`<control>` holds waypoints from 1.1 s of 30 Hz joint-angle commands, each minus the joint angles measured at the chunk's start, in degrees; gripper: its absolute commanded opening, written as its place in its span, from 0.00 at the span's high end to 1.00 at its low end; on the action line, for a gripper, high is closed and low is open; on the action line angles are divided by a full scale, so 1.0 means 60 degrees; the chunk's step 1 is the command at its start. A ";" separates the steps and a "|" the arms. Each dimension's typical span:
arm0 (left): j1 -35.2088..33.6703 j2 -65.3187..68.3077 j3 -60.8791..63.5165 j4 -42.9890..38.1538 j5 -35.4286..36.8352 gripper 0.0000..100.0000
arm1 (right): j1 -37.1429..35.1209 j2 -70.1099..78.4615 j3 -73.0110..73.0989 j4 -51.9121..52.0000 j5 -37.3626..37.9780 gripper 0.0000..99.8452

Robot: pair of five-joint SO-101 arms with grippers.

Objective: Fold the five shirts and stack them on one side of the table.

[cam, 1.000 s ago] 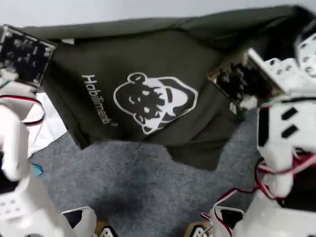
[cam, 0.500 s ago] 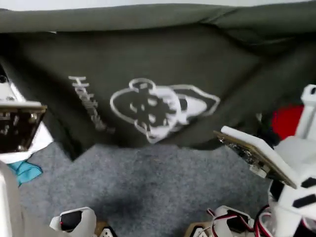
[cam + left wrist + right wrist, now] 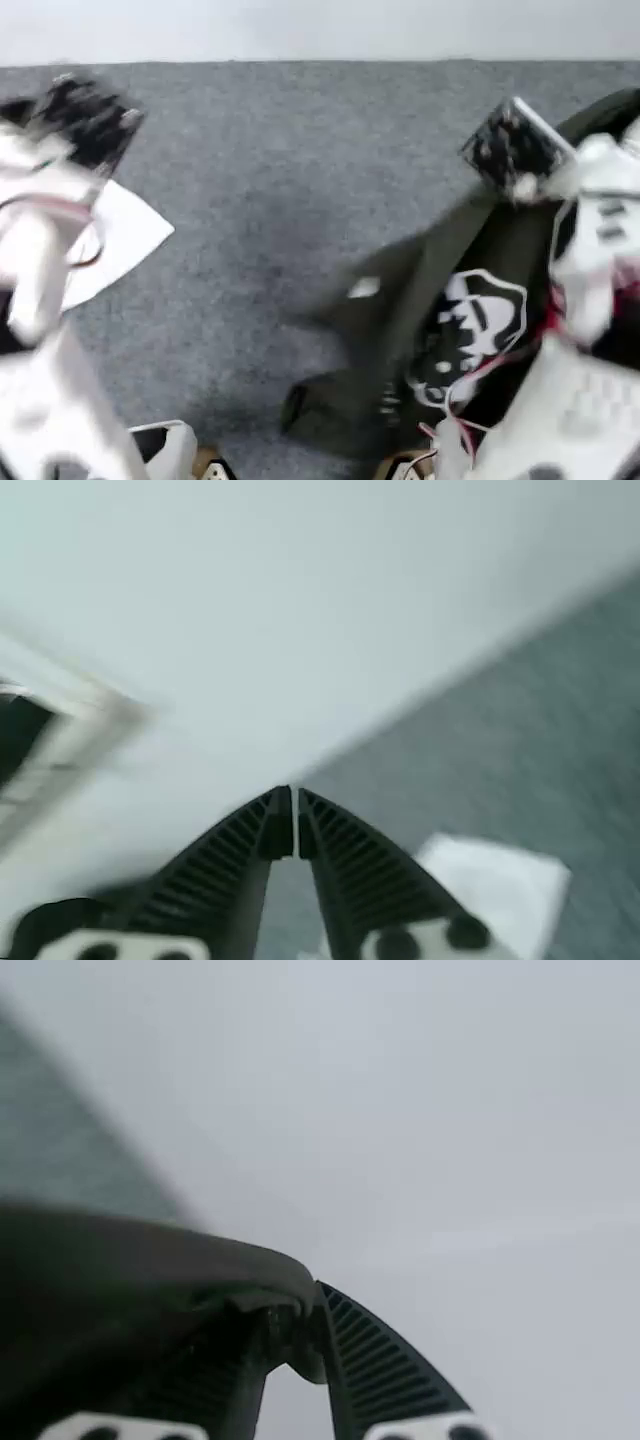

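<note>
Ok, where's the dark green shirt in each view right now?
High view: dark green shirt at the lower right, beside the right arm.
Right wrist view: dark green shirt draped over the right claw, which grips it.
Left wrist view: left claw, grey table beyond it.
Shared landmark: white piece, high and left wrist views.

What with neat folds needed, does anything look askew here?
Yes. The dark shirt hangs bunched and twisted from the right gripper at the table's right side, its lower end crumpled on the table, not laid flat. The left gripper is shut on nothing.
</note>
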 commanded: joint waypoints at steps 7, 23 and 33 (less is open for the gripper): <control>0.1363 0.1934 0.2469 -0.0967 -0.0190 0.99 | -0.1092 0.1136 0.2198 -0.0462 0.0103 0.99; 0.5978 0.5890 0.1795 -0.0513 0.2491 0.95 | 0.2249 0.1209 0.4205 -0.1648 0.0132 0.99; 0.8029 0.9187 -0.2190 0.0938 0.3663 0.82 | 0.3758 0.1209 0.5714 -0.2703 0.0147 0.99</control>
